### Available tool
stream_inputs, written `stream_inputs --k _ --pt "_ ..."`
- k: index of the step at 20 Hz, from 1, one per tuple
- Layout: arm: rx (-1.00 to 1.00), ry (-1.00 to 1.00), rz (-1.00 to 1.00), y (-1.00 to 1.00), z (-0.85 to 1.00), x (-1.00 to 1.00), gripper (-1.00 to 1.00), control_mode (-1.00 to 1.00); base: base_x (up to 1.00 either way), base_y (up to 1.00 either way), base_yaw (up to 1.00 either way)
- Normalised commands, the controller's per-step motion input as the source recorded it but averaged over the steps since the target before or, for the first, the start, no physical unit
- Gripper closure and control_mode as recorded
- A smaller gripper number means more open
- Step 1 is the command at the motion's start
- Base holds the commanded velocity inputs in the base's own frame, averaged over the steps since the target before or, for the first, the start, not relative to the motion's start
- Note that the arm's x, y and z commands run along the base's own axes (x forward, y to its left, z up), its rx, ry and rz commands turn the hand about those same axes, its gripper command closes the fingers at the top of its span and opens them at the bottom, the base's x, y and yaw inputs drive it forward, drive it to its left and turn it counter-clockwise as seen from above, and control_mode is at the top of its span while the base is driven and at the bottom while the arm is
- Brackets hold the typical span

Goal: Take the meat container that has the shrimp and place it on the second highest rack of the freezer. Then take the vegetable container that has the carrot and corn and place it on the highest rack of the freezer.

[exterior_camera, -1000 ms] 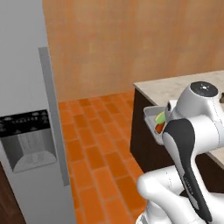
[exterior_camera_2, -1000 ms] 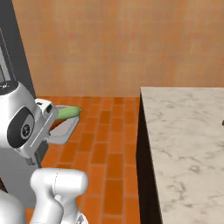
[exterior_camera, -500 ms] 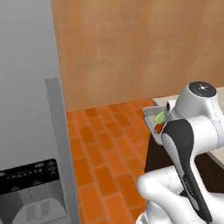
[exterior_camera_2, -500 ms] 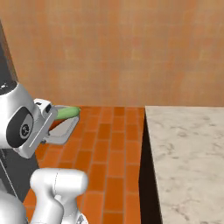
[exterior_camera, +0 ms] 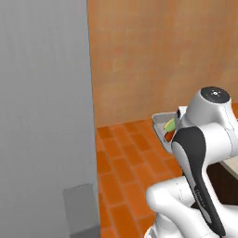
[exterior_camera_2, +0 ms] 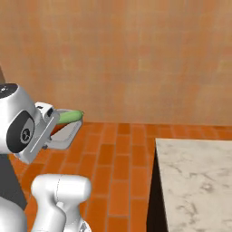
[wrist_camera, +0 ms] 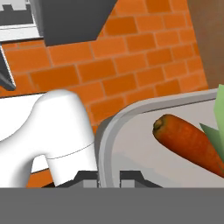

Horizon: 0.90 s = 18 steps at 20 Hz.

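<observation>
1. Carrying the tray [exterior_camera: 160, 122] level was the step's main demand, in my judgement: in the left base view it rode at the arm's front, well above the brick floor [exterior_camera: 125, 172], with the freezer [exterior_camera: 44, 116] a flat grey wall on the left. No white shelf showed, so the tray had yet to reach the highest rack. A green bit of the corn [exterior_camera: 170, 124] and a red bit of the carrot [exterior_camera: 170, 135] peeked out beside the arm's white shell.

2. In the right base view the tray [exterior_camera_2: 68, 136] jutted forward from the wrist, clear of the counter [exterior_camera_2: 195, 176] far to the right. The corn [exterior_camera_2: 70, 117] lay lengthwise, its green end overhanging the far rim; a tilt or sudden stop could roll it out, I reckon, so a slow swing toward the freezer would serve best.

3. In the hand view the gripper [wrist_camera: 109, 177] was pinched on the tray's [wrist_camera: 107, 140] near rim, its jaws nearly together with the rim between them. Inside lay the carrot [wrist_camera: 188, 144], blunt end toward the rim, and a green husk tip of the corn [wrist_camera: 218, 118] at the right edge. With so thin a hold at one edge, the load probably levers on the fingers, so keeping the wrist steady mattered.
</observation>
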Motion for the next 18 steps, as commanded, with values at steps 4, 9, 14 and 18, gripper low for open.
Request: stream_inputs --k 4,9,14,18 --pt "0.0 0.0 0.0 0.0 0.0 0.0 1.0 1.0 0.96 -0.08 0.09" --pt "0.0 0.0 0.0 0.0 0.0 0.0 1.0 1.0 0.59 -0.17 0.5" --pt "0.0 0.0 0.0 0.0 0.0 0.0 1.0 1.0 0.07 -0.16 0.97" --pt "0.0 0.0 0.0 0.0 0.0 0.0 1.0 1.0 0.0 -0.09 1.0"
